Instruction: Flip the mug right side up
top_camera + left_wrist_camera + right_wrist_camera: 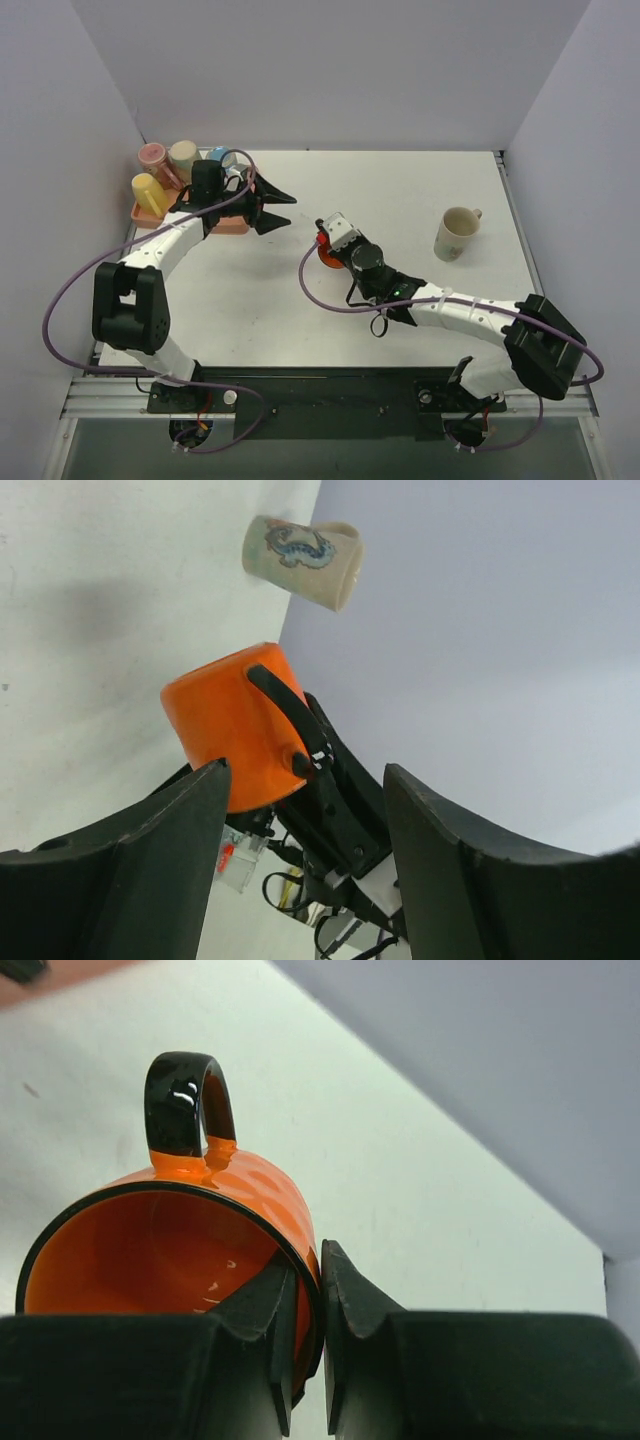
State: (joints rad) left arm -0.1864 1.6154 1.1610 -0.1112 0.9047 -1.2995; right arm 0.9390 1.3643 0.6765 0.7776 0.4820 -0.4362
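right tool (308,1260) clenched on the rim wall of the orange mug (180,1250), one finger inside, one outside. mug is well left of the cream mug (457,233), mouth facing the wrist; can't tell if it touches the worktop (400,190). risk: narrow pinch on glossy rim slips during rotation, mug drops or rolls. left tool (283,210) released, further left.

- You see the orange mug (232,730): glossy orange outside and inside, with a black rim and a black handle (185,1100).
- Its mouth faces the right wrist camera, and in that view the handle stands at the top.
- The right gripper (305,1270) pinches its wall at the rim, one finger inside and one outside.
- It is near the middle of the table (400,190). From above it is mostly hidden.
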